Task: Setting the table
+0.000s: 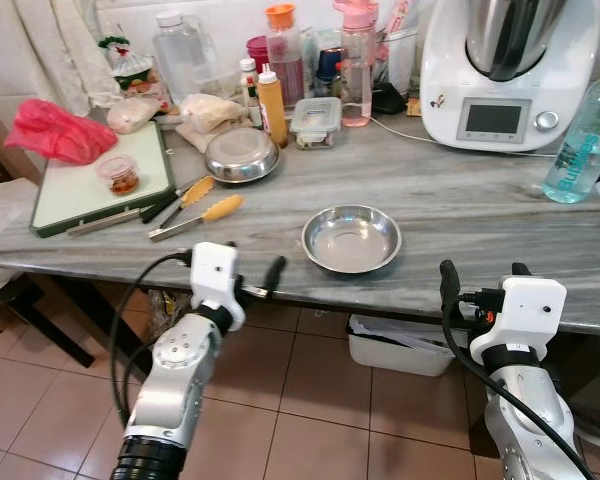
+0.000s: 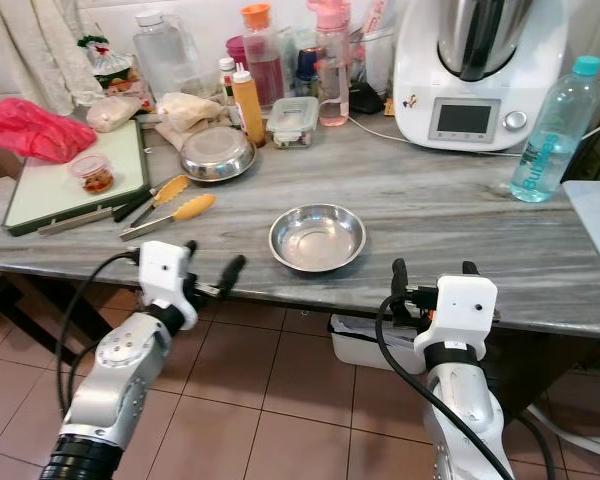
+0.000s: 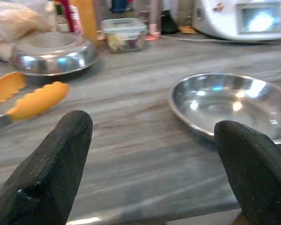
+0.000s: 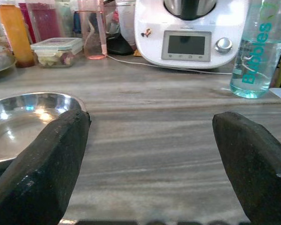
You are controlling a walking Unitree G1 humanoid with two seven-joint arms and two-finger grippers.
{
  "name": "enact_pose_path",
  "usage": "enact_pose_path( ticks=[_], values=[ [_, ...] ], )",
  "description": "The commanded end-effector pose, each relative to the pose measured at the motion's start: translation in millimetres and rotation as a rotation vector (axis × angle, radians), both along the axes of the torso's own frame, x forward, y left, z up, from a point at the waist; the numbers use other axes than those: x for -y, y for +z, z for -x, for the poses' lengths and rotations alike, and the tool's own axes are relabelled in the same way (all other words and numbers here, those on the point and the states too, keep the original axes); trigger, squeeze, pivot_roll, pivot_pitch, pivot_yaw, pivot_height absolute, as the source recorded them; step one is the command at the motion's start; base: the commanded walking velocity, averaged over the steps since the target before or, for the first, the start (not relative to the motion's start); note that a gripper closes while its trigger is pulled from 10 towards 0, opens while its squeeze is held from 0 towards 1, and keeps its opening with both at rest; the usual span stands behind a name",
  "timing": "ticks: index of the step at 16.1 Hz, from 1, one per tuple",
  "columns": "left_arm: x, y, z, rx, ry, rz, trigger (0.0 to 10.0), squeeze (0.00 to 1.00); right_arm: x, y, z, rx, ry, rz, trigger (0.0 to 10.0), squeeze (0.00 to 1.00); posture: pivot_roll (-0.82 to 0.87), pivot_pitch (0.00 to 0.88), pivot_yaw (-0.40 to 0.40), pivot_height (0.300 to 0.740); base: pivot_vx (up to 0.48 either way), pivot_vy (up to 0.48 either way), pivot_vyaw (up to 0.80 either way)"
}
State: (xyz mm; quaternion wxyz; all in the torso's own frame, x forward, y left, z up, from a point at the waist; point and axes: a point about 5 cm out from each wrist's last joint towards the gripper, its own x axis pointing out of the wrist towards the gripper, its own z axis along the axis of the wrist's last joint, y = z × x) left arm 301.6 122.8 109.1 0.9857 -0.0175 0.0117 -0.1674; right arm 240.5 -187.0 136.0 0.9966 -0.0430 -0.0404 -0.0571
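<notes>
A shallow steel bowl (image 1: pixel 351 238) sits upright near the front edge of the grey marble table (image 1: pixel 460 200). A second steel plate (image 1: pixel 242 155) lies upside down further back, with orange-tipped tongs (image 1: pixel 195 215) in front of it. My left gripper (image 1: pixel 252 258) hovers at the table's front edge, just left of the bowl, open and empty; its fingers (image 3: pixel 61 154) frame the tongs and bowl (image 3: pixel 234 105). My right gripper (image 1: pixel 483 272) is at the front edge to the bowl's right, also open and empty, with the bowl (image 4: pixel 23 117) beside one finger.
A green-edged cutting board (image 1: pixel 100 180) holds a small tub, with a red bag (image 1: pixel 55 130) behind it. Bottles and a lidded container (image 1: pixel 315 122) line the back. A white kitchen machine (image 1: pixel 510 70) and a water bottle (image 1: pixel 585 135) stand right. A plastic bin (image 1: pixel 400 345) sits under the table.
</notes>
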Motion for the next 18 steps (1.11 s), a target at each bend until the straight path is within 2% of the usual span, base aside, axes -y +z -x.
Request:
enact_pose_path(
  ticks=[1, 2, 3, 5, 8, 11, 13, 14, 15, 17, 18],
  values=[
    [-9.2, -0.3, -1.0, 0.006, 0.057, -0.039, 10.0, 0.0, -4.6, 4.7, 0.7, 0.006, 0.032, -0.01, 10.0, 0.0, -0.17, 0.0, 0.112, 0.74, 0.0, 0.0, 0.0],
    [-9.6, 0.0, -1.5, 0.012, 0.065, -0.048, 10.0, 0.0, -5.4, 4.9, 0.7, 0.005, 0.038, -0.01, 10.0, 0.0, -0.17, 0.0, 0.112, 0.74, 0.0, 0.0, 0.0],
    [-17.3, 5.8, -2.2, 0.053, 0.127, -0.068, 10.0, 0.0, -7.0, 5.5, -0.9, 0.005, 0.045, -0.001, 10.0, 0.0, -0.17, 0.0, 0.109, 0.74, 0.0, 0.0, 0.0],
    [-31.0, 6.5, 1.8, 0.071, 0.192, -0.107, 10.0, 0.0, -6.4, 5.7, -1.9, 0.005, 0.048, 0.003, 10.0, 0.0, -0.16, 0.0, 0.104, 0.74, 0.0, 0.0, 0.0],
    [-52.6, 0.0, 14.6, 0.051, 0.251, -0.154, 10.0, 0.0, -3.9, 5.1, -1.0, 0.002, 0.045, -0.008, 10.0, 0.0, -0.13, 0.0, 0.097, 0.74, 0.0, 0.0, 0.0],
    [-63.6, -7.9, 32.0, 0.027, 0.305, -0.201, 10.0, 0.0, -6.5, 0.5, 0.2, -0.012, 0.056, -0.025, 10.0, 0.0, -0.11, 0.0, 0.08, 0.74, 0.0, 0.0, 0.0],
    [-67.2, -14.9, 47.1, -0.003, 0.271, -0.238, 10.0, 0.0, -8.9, 0.7, -2.0, -0.016, 0.078, -0.023, 10.0, 0.0, -0.1, 0.005, 0.07, 0.74, 0.0, 0.0, 0.0],
    [-65.7, -14.4, 49.6, -0.006, 0.152, -0.254, 10.0, 0.0, -7.0, 1.1, -5.5, -0.017, 0.08, -0.024, 10.0, 0.0, -0.08, 0.012, 0.047, 0.74, 0.0, 0.0, 0.0],
    [-65.2, -12.3, 48.2, -0.003, 0.1, -0.261, 10.0, 0.0, -6.0, 0.8, -7.3, -0.02, 0.078, -0.034, 10.0, 0.0, -0.07, 0.011, 0.044, 0.74, 0.0, 0.0, 0.0],
    [-70.0, -4.9, 42.0, 0.014, 0.097, -0.291, 10.0, 0.0, -10.0, 0.8, -10.8, -0.025, 0.11, -0.033, 10.0, 0.0, -0.06, 0.014, 0.03, 0.74, 0.0, 0.0, 0.0],
    [-67.8, -2.4, 45.5, 0.022, 0.077, -0.299, 10.0, 0.0, -12.2, 0.8, -11.1, -0.027, 0.119, -0.035, 10.0, 0.0, -0.06, 0.015, 0.025, 0.74, 0.0, 0.0, 0.0]
  ],
)
